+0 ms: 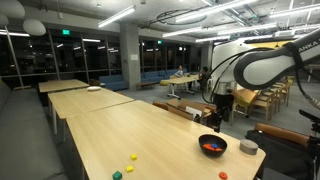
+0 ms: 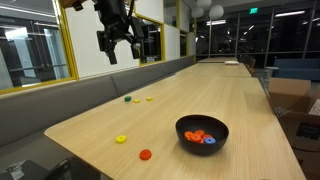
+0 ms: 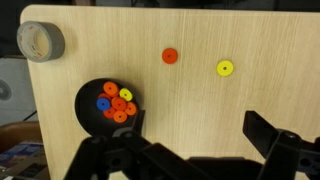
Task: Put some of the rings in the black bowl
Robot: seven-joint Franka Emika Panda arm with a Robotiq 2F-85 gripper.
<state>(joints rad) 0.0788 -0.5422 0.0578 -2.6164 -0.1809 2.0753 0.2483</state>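
The black bowl (image 3: 86,101) sits near the table's edge and holds several rings (image 3: 115,102) in orange, red, blue and yellow. An orange-red ring (image 3: 170,56) and a yellow ring (image 3: 225,68) lie loose on the wood beyond it. Both exterior views show the bowl (image 1: 212,153) (image 2: 200,146), with more loose rings (image 1: 131,157) (image 2: 138,99) farther along the table. My gripper (image 3: 190,150) (image 1: 214,118) (image 2: 120,52) hangs high above the table, open, with nothing between its fingers.
A pale grey roll of tape (image 3: 41,40) (image 1: 248,147) stands at the table's corner beside the bowl. The long wooden table (image 2: 225,95) ends just past the bowl. More tables (image 1: 75,88), chairs and boxes stand around it.
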